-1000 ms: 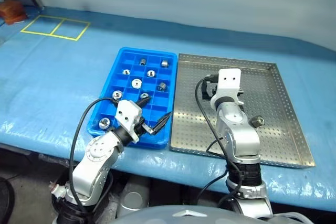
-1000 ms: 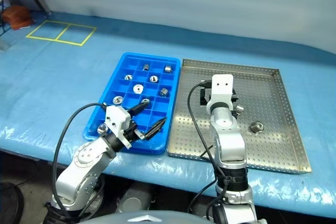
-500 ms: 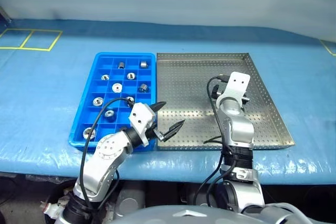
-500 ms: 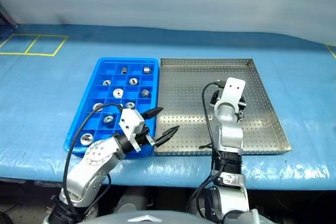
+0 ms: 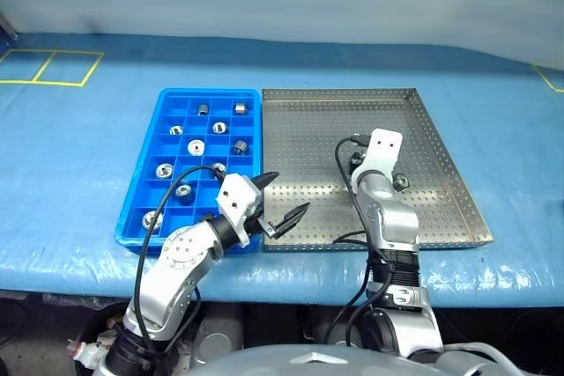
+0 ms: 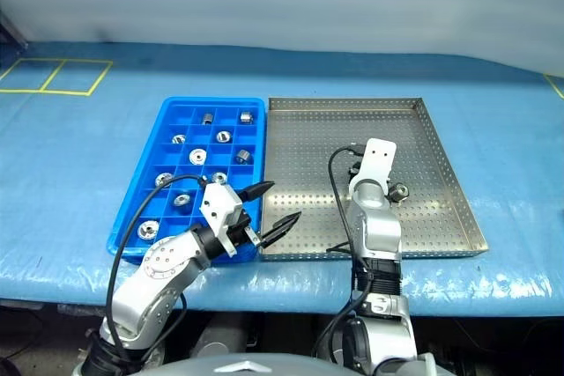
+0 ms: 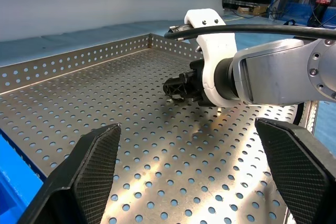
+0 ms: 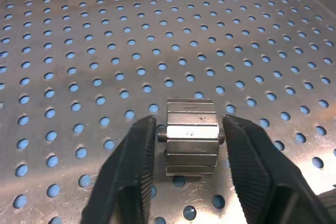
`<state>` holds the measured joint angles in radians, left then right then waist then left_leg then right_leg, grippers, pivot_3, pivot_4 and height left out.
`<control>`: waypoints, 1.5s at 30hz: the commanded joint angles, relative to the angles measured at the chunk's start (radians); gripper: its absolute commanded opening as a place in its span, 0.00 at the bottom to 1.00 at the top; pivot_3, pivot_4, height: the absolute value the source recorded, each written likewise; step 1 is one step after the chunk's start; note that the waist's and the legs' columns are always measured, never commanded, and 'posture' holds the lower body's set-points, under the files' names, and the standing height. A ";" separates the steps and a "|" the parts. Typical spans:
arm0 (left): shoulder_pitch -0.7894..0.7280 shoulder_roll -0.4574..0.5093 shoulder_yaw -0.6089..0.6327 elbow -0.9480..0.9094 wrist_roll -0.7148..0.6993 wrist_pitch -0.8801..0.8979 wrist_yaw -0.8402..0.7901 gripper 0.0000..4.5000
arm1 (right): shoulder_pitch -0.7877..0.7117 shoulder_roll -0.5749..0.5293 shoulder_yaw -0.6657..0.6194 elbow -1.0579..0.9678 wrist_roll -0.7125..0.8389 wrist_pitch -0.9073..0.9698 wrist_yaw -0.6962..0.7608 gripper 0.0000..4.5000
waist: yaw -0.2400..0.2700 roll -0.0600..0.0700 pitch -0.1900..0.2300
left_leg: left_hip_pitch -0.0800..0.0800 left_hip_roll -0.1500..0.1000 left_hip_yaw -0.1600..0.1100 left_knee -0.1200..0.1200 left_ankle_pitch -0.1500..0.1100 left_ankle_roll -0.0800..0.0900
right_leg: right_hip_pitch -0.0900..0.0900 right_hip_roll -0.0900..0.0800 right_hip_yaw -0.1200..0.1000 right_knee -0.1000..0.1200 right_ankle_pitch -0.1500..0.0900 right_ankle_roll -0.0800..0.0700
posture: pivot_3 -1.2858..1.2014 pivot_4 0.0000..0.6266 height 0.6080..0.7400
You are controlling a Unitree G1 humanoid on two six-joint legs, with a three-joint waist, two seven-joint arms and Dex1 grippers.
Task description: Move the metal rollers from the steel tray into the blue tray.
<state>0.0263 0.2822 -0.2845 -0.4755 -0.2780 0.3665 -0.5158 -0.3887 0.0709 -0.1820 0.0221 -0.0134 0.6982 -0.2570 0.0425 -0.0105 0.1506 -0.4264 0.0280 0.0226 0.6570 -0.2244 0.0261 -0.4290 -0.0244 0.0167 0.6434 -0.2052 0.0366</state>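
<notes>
Right now I have the right gripper [image 8: 189,145] down on the floor of the steel tray [image 5: 317,129], its two black fingers [image 8: 134,171] closed on a metal roller [image 8: 191,136]. In the right wrist view that roller sits at lower centre of the frame, a short faceted silver cylinder lying on its side on the perforated floor. Its long axis runs across the frame from one finger to the other, so each end face meets a pad. A small dark stub shows at either end, though I cannot make out the central hole from here.

From the head cameras the pinched roller is hidden by the gripper; another, loose one shows at centre right of the frame, just beside the white wrist bracket, in the lower right part of the steel tray.

My left gripper [image 5: 280,202] hangs at lower centre of that frame, over the near corner of the blue tray [image 5: 145,191] where it meets the steel tray, fingers spread wide and holding nothing.

Other rollers [image 5: 196,147] sit one per compartment in the blue tray, most of them apparently standing on end.
</notes>
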 commanded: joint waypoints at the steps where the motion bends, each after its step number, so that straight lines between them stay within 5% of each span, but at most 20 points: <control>1: -0.001 -0.014 0.010 -0.018 0.000 -0.017 0.017 1.00 | 0.007 -0.023 0.079 -0.117 -0.010 0.029 0.057 0.29 | 0.000 0.000 0.000 | 0.000 0.000 0.000 0.000 0.000 0.000 | 0.000 0.000 0.000 0.000 0.000 0.000 | 0.60 0.24 1.00; 12: 0.036 -0.029 0.055 -0.016 0.040 -0.095 0.084 1.00 | -0.099 -0.133 0.426 -0.440 0.091 0.342 0.396 0.29 | 0.004 0.001 0.001 | 0.000 0.000 -0.001 0.000 0.000 0.000 | -0.001 0.001 -0.001 0.000 0.000 0.000 | 0.62 0.24 1.00; 21: 0.131 0.044 0.145 -0.075 -0.021 -0.147 0.012 1.00 | -0.143 -0.072 0.504 -0.468 0.186 0.375 0.488 0.29 | 0.035 0.001 0.001 | -0.001 0.003 -0.001 0.000 0.000 0.000 | -0.001 -0.001 -0.001 -0.001 0.000 0.000 | 0.64 0.24 1.00; 35: 0.237 0.163 0.184 -0.130 -0.077 -0.102 -0.061 1.00 | -0.005 -0.118 0.550 -0.437 0.242 0.415 0.534 0.29 | 0.060 0.001 0.002 | -0.002 0.004 -0.001 -0.001 0.000 0.000 | -0.002 -0.003 -0.004 -0.002 -0.002 -0.002 | 0.66 0.24 1.00; 45: 0.204 0.165 0.173 -0.108 -0.099 -0.096 -0.106 1.00 | 0.041 -0.086 0.481 -0.483 0.238 0.382 0.474 1.00 | 0.063 0.001 0.002 | -0.002 0.004 -0.001 -0.001 0.000 -0.001 | -0.002 -0.004 -0.004 -0.002 -0.002 -0.001 | 0.64 0.24 1.00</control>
<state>0.2515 0.4531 -0.0980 -0.5559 -0.3579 0.2757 -0.6080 -0.3534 -0.0367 0.3230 -0.4291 0.2260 1.1062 0.2409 0.1057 -0.0097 0.1525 -0.4282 0.0325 0.0217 0.6560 -0.2249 0.0254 -0.4316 -0.0282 0.0126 0.6414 -0.2070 0.0350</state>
